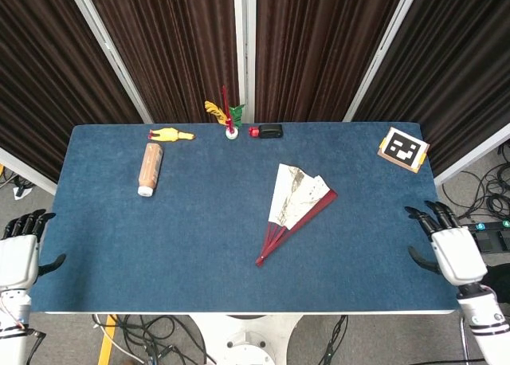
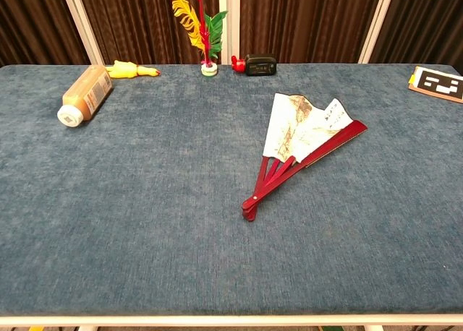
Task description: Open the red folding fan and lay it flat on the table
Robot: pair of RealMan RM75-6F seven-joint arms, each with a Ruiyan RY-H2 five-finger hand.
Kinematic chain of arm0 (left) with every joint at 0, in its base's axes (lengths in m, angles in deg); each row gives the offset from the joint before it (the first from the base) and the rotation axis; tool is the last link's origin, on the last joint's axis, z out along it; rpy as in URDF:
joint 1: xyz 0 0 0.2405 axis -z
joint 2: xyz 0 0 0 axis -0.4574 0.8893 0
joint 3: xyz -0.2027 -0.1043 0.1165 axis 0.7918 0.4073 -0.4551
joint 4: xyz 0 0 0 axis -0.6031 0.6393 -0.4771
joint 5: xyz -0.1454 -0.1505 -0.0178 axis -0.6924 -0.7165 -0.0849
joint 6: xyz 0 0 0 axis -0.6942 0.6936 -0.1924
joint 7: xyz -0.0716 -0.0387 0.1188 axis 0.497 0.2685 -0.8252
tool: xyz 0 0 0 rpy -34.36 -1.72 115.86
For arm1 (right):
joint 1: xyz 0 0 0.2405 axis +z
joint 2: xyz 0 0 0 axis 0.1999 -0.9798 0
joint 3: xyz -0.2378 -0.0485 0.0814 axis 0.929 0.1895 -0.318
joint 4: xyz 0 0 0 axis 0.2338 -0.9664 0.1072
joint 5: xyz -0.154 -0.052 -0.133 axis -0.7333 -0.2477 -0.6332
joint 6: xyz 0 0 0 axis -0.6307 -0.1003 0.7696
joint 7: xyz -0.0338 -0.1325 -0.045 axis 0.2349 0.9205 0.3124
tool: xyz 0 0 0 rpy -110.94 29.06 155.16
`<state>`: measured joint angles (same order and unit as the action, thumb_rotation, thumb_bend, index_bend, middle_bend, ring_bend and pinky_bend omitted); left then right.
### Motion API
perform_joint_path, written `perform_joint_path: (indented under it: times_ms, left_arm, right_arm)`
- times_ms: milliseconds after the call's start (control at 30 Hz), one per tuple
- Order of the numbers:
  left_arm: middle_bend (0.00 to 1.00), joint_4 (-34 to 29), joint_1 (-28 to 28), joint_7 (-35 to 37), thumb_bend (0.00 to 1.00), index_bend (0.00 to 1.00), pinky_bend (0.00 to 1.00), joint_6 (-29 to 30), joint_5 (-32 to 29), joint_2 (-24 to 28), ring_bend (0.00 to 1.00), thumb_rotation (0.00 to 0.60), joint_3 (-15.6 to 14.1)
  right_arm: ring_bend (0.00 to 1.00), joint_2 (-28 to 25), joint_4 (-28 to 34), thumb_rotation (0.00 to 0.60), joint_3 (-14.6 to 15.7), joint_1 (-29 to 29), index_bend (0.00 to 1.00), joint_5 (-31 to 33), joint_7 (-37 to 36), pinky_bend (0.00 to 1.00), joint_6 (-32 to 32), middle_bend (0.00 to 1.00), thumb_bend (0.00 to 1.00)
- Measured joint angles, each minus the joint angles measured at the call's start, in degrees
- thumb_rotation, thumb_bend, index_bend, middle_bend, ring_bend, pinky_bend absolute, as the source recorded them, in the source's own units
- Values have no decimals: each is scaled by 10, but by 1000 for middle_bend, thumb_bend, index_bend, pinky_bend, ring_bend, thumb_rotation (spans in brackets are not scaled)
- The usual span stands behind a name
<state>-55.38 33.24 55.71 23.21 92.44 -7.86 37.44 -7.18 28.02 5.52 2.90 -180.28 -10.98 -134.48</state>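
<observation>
The fingers of the right hand (image 1: 453, 249) are spread apart and hold nothing; the hand is at the right edge of the blue counter (image 1: 199, 245). The left hand (image 1: 17, 257) is beside the left edge, its fingers also apart and empty. The red folding fan (image 1: 293, 212) lies flat near the middle of the counter, partly open, well apart from both hands. At the far side are a brown bottle (image 1: 150, 169) lying down, a yellow toy (image 1: 170, 135) and a marker card (image 1: 403, 149).
</observation>
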Motion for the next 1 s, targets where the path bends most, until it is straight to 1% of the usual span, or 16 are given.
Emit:
perform_joint_path:
  times_ms: [100,167,267,400,500,600,800,1000]
  left_arm:
    - [263,2,1,4,204,285,169,-2,1,-1,179,600,2]
    - [263,2,0,8,204,285,169,-4,1,0,179,600,2]
    - [263,2,-1,15,204,285,169,-6,1,1,180,600,2]
    - [263,5,-1,25,205,285,169,-11,0,1,180,600,2]
    - [263,7,-1,34,204,285,169,-17,-1,0,180,600,4]
    - [263,13,0,42,204,285,169,-22,-2,-1,180,600,5]
    - [263,25,4,57,204,285,169,-34,-6,-4,179,600,9]
    - [263,37,5,66,204,285,169,-38,-7,-8,180,600,11]
  right_arm:
    - [97,23,-9,600,-9,33,281,-3,27,114,45,328,59]
    - [97,42,-18,600,-16,56,295,-2,40,114,77,329,52]
    - [97,88,-44,600,-27,96,315,5,56,114,133,337,49]
    - [97,165,-103,600,-43,141,343,23,75,112,189,340,60]
    - [97,218,-154,600,-52,169,365,36,85,111,218,344,72]
    - [97,265,-206,600,-56,192,390,42,94,111,237,354,74]
    - [98,344,-297,600,-57,223,414,47,99,111,254,366,91]
    - [98,400,-371,600,-54,238,423,46,90,108,249,375,127]
